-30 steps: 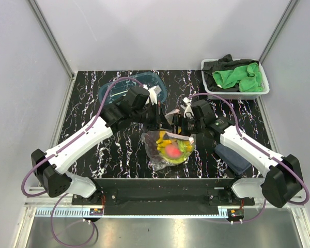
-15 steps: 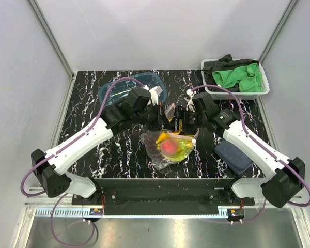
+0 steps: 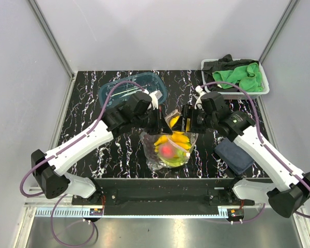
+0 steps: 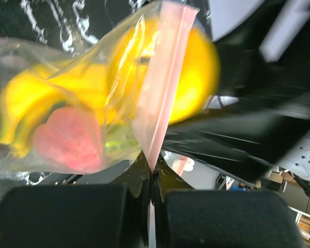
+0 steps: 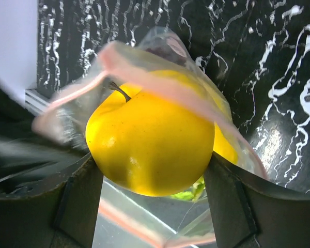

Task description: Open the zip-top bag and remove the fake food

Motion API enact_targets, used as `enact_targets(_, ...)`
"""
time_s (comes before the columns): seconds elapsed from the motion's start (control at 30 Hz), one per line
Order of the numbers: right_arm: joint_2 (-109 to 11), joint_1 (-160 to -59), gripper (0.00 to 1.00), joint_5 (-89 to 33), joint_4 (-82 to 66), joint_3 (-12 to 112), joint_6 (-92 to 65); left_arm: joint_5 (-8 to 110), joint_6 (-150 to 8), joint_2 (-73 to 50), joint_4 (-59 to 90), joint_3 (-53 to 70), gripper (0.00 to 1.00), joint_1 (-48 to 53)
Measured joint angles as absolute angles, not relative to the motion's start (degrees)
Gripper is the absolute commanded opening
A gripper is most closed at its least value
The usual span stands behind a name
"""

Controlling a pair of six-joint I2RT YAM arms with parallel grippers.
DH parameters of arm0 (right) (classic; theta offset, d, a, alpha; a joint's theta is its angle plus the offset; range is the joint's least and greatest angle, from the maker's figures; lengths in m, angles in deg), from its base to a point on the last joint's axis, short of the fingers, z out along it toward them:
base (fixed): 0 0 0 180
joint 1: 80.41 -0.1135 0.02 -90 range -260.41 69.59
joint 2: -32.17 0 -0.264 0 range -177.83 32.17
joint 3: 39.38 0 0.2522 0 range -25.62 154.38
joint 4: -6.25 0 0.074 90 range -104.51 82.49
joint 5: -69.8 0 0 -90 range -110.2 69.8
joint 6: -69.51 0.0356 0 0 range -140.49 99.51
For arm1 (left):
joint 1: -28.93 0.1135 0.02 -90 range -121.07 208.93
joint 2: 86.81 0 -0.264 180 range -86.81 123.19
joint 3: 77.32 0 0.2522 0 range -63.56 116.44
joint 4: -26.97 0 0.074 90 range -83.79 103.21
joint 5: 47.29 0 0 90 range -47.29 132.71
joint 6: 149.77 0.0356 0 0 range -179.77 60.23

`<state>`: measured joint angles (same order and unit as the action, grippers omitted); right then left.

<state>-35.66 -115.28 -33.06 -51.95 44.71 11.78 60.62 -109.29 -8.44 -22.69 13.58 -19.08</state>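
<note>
A: Yellow fruit (image 5: 150,139), round, with a stem. Who's got it?
B: Right gripper (image 3: 184,120). Its 2 fingers (image 5: 77,206) press the fruit from both sides, right at the mouth of the zip-top bag (image 3: 156,160). The pink zip strip (image 5: 160,72) drapes over the fruit's top. Can't tell if plastic sits between pads and fruit.
A: And the left gripper (image 4: 151,170)?
B: Jaws pinched tight on the pink zip strip, no gap. In the top view it's just left of frame centre, facing the right gripper, with the yellow fruit between the 2.
A: Bag position?
B: Centre of frame, slightly low, on the black marbled table (image 3: 93,113). Mouth lifted toward the grippers, body sagging below them. Inside: peach (image 3: 168,151) and banana bunch (image 3: 180,138), plus something green I can't identify.
A: Changes vs 1 second ago?
B: Right gripper has moved up and right in frame, and its wrist is now nearer the basket (image 3: 237,91) at upper right. The fruit shows more clearly between the grippers. Bananas lie more exposed above the peach. Left gripper barely shifted. Blue-tinted tray (image 3: 144,75) at upper left, same spot.
</note>
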Motion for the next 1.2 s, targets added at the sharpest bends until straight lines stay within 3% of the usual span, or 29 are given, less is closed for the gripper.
enact_targets(0.33, -29.36, -115.31, 0.0, -31.34, -54.16, 47.57, 9.18, 57.52, -109.09, -11.15, -25.42, 10.59, 0.0, -18.25)
enact_targets(0.6, -32.05, -115.31, 0.0, -28.87, -54.58, 58.78, 7.69, 52.05, -109.09, -21.77, -31.43, 6.06, 0.0, -13.66)
enact_targets(1.03, -56.23, -114.82, 0.0, -28.74, -45.0, 70.91, 4.52, 44.29, -104.61, -29.97, -44.72, 7.64, 0.0, -8.7)
enact_targets(1.2, -68.25, -113.84, 0.07, -28.91, -41.66, 76.18, 3.69, 44.03, -101.94, -27.67, -47.8, 12.4, 0.0, -8.52)
